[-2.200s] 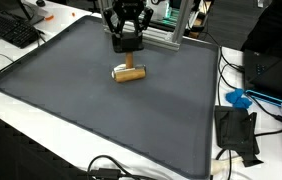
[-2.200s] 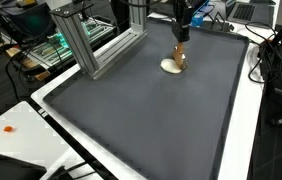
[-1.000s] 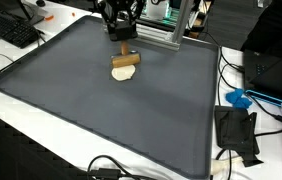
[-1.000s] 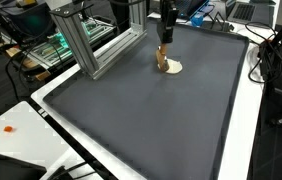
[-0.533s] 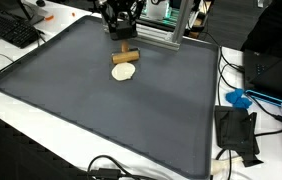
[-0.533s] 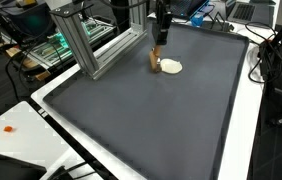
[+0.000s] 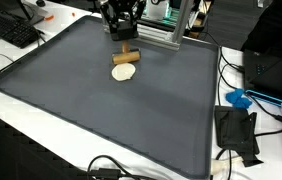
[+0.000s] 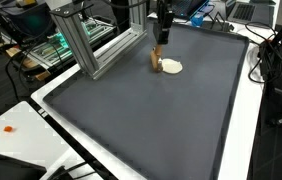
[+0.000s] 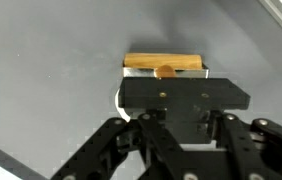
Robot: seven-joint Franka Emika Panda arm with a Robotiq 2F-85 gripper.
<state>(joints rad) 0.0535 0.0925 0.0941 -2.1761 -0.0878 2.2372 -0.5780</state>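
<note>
One wooden roller (image 7: 128,57) lies crosswise under tool (image 7: 120,34).

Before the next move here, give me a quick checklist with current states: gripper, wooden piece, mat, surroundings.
1. Gripper clear of the wooden roller: no; in an exterior view it holds the roller by its handle.
2. Jaws open or shut: shut on the roller's handle.
3. Roller resting on the mat: ok; it sits beside a pale disc.
4. Roller and disc joined or separate: cannot tell.
5. Metal frame near the arm: ok; it stands apart from the gripper.
6. Cables off the mat: ok.
</note>
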